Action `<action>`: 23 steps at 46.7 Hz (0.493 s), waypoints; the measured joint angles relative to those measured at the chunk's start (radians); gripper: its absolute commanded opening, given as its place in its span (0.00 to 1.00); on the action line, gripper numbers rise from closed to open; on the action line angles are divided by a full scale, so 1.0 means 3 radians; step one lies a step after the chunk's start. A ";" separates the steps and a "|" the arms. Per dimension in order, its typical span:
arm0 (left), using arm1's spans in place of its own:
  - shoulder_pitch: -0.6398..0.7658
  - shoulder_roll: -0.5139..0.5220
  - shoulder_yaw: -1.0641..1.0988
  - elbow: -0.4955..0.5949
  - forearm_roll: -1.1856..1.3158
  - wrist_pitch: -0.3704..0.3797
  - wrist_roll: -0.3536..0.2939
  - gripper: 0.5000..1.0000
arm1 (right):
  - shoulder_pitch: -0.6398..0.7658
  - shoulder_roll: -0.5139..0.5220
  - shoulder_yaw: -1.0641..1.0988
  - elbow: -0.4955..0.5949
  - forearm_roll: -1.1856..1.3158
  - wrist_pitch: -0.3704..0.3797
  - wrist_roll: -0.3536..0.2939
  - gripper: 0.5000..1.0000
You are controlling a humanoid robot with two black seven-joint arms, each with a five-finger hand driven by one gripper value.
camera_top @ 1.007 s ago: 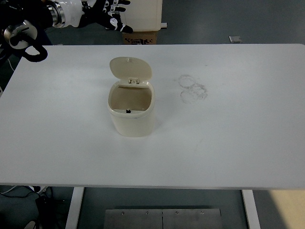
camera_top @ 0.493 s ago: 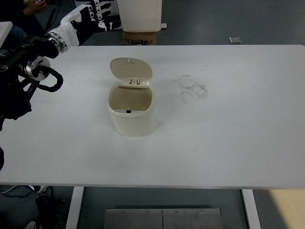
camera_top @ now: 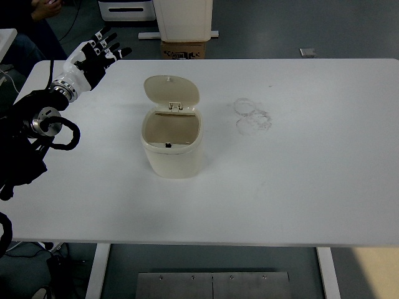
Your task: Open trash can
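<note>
A: What sits nearest on the bench (camera_top: 299, 187)?
B: Smooth white benchtop, matte and flat. Left of its middle stands the trash can (camera_top: 173, 148), a cream plastic tub with rounded corners and a squarish mouth.
A: Is the can open?
B: Yes. Its rounded lid (camera_top: 171, 90) stands tipped up at the far edge on a small hinge, and the inside shows only bare tan walls.
A: And the hand?
B: The left hand (camera_top: 93, 56) hovers over the far-left corner of the bench, well apart from the can, its black-and-white fingers (camera_top: 112, 50) spread, gripping nothing. Its dark arm comes in from the left edge.
A: Anything further back?
B: Faint ring-shaped smudges (camera_top: 252, 116) right of the lid, and beyond the bench a cardboard box (camera_top: 182, 48) on the grey floor.
</note>
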 measured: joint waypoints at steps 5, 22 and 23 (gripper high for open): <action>0.0050 -0.0008 -0.0003 0.0015 -0.0205 -0.0033 -0.0006 1.00 | 0.0001 0.0000 0.0000 0.0000 0.0000 0.0000 0.0000 0.98; 0.0236 -0.0070 -0.0009 0.0133 -0.0306 -0.0020 -0.0094 1.00 | 0.0000 0.0000 0.0000 0.0000 0.0000 0.0000 0.0001 0.98; 0.0234 -0.0068 -0.0016 0.0158 -0.0310 -0.0018 -0.0094 1.00 | 0.0000 0.0000 0.0000 0.0000 0.0000 0.0000 0.0000 0.98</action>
